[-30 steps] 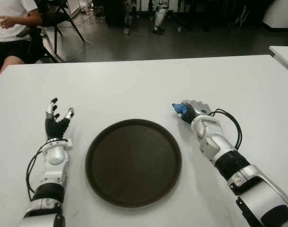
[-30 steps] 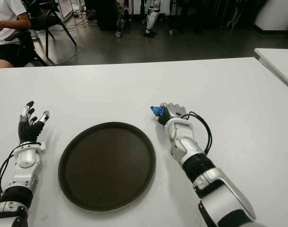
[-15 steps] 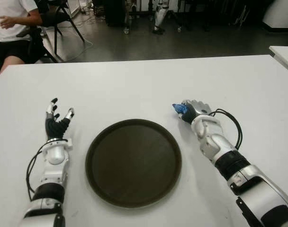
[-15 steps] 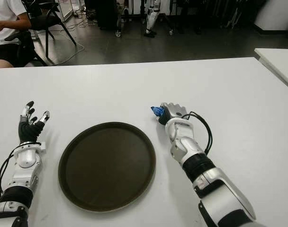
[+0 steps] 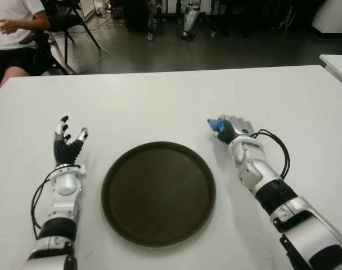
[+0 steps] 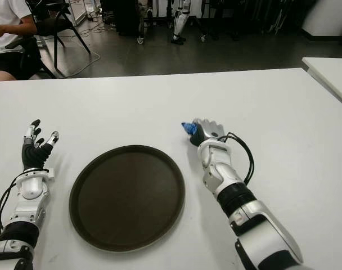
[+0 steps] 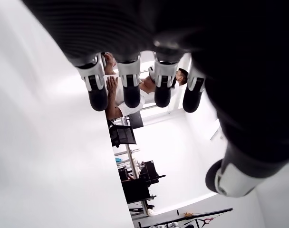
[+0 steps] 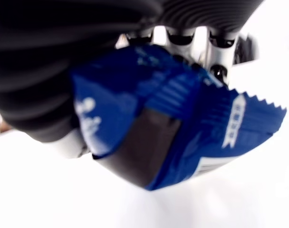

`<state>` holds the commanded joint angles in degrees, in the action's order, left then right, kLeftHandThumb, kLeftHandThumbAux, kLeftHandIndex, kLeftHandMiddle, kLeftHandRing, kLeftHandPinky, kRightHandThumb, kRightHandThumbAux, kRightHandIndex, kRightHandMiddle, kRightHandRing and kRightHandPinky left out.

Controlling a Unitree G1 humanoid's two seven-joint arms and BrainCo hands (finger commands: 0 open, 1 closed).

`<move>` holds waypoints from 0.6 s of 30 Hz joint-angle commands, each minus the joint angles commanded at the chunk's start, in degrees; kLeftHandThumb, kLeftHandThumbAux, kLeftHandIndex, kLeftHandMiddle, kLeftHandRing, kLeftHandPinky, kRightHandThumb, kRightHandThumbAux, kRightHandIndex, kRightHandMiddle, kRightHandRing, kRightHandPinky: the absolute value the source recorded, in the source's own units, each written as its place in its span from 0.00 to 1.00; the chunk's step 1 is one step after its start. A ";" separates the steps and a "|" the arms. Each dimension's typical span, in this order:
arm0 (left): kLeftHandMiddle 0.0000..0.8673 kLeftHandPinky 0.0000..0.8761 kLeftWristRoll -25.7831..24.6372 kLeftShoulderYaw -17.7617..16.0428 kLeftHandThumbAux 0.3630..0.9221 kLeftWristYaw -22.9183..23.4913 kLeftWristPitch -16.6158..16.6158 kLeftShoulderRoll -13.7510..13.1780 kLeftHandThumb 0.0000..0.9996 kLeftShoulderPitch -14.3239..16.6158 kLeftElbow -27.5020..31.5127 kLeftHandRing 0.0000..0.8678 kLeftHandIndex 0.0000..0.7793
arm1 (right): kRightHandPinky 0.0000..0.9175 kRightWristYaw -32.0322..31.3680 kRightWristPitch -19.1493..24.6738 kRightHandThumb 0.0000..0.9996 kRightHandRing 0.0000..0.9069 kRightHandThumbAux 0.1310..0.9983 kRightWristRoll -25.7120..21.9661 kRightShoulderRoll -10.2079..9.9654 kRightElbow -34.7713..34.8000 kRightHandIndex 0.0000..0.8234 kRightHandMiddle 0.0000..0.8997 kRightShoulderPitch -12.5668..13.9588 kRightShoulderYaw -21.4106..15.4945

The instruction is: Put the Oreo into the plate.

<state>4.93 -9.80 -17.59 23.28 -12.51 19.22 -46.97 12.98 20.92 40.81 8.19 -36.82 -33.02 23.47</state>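
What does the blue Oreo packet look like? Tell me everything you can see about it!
The Oreo packet is a small, shiny blue wrapper with white print and a zigzag-cut end. It looks like crinkly plastic film. The right hand grips it in curled fingers, with one end poking out toward the left. It shows just beyond the round dark plate, at the plate's right, not in it yet.

On the white table (image 5: 160, 101), the only large thing is the dark round plate (image 5: 158, 193), lying between the 2 hands. The right hand (image 5: 234, 129) is closed around the blue Oreo packet (image 5: 216, 125) just beyond the plate's far right rim, and bare table separates it from the rim. The left hand (image 5: 67, 143), fingers spread, is on the plate's left side, apart from it. The plate's inside holds nothing.
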 joint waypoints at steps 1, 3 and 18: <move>0.02 0.00 0.04 0.00 0.49 -0.11 0.05 0.02 0.00 0.03 -0.09 0.00 0.04 | 0.86 1.13 -0.47 0.71 0.87 0.68 -0.34 -0.26 -0.01 0.53 0.87 0.14 -0.52; 0.03 0.01 0.04 -0.03 0.50 -0.23 0.15 0.05 0.00 0.09 -0.23 0.00 0.05 | 0.86 2.85 -1.24 0.70 0.87 0.68 -0.94 -0.68 -0.14 0.53 0.87 0.31 -1.33; 0.02 0.02 -0.83 -0.70 0.58 0.15 0.78 0.42 0.01 0.32 -0.80 0.00 0.03 | 0.86 7.01 -3.80 0.70 0.87 0.68 -3.21 -1.71 -0.77 0.54 0.88 0.36 -3.59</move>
<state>4.10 -10.50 -17.45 24.06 -12.10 19.54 -47.77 19.99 17.12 37.59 6.48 -37.59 -32.66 19.88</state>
